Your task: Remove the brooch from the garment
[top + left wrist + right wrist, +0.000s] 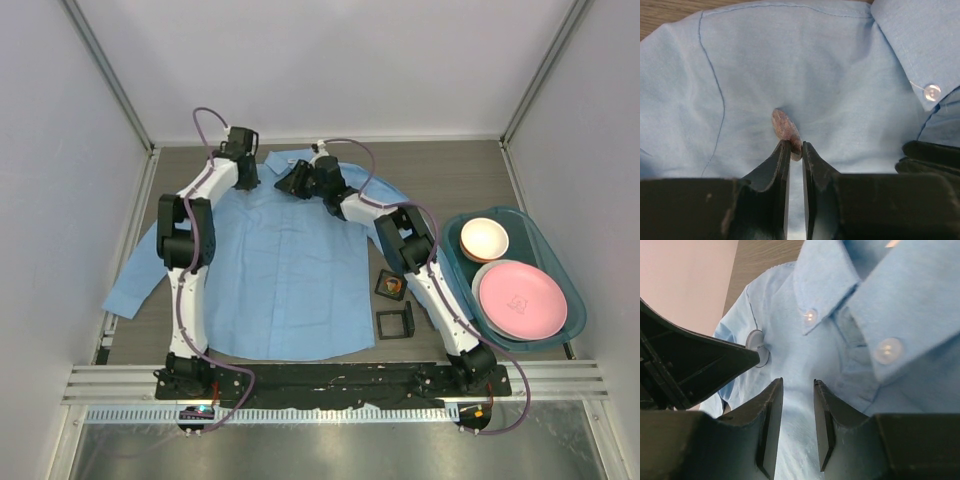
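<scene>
Brooch [784, 125] pinched in left gripper [795, 145], jaws nearly closed, right gripper [797, 385] half open, over shirt [805, 357]

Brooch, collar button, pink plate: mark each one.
brooch [784, 127], left wrist view, middle of its oval face.
collar button [932, 92], left wrist view, its centre.
pink plate [522, 300], top external view, bare middle.

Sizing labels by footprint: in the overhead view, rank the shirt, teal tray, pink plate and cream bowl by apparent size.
1. shirt
2. teal tray
3. pink plate
4. cream bowl
All lie at about table height, so nearness hardly skews this.
</scene>
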{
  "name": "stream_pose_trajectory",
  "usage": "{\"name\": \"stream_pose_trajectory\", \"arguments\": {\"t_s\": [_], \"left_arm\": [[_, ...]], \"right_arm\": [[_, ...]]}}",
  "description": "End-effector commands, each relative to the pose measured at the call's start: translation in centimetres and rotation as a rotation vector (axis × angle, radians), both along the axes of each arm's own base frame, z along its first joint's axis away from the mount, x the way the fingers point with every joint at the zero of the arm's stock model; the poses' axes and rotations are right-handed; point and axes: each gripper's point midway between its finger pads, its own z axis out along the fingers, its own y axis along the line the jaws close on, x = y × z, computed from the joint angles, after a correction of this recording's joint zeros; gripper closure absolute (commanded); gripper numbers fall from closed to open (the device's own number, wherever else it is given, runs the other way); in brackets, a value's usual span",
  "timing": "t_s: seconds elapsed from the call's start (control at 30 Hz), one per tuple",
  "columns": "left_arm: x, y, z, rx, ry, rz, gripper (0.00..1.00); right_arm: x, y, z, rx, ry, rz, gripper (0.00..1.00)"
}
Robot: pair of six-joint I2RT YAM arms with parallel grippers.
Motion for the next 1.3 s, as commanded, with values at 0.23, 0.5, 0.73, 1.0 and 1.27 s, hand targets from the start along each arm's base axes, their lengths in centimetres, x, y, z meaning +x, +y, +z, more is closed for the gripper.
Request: {"name": "stream_pose_trajectory", "arguments": {"t_s": [0.23,0.5,0.73,1.0,1.27], "left_arm": [[-1.6,-3.4,4.9,-0.333,-0.157,-0.063,1.00],[-2.9,-2.4,3.7,-0.463,-0.198,0.002,1.00],[-2.7,-2.1,2.3,-0.571,-0.168,0.010,1.00],[-2.9,-1.1,1.3,-0.601,-0.152,0.040,0.92],[-2.7,-0.3,0.4,-0.636,-0.144,0.075,0.71]], "right_arm": [[-0.8,1.5,8.1,0.039,-0.195,0.108,0.59],[-1.1,2.4,7.7,0.045,-0.204,0.137,0.58],[-1.6,4.4,6.8,0.081,-0.194,0.169,0.62],[-1.4,5.6,5.3,0.084,-0.171,0.165,0.66],[-1.5,5.8,3.3,0.051,-0.134,0.134,0.67]]}}
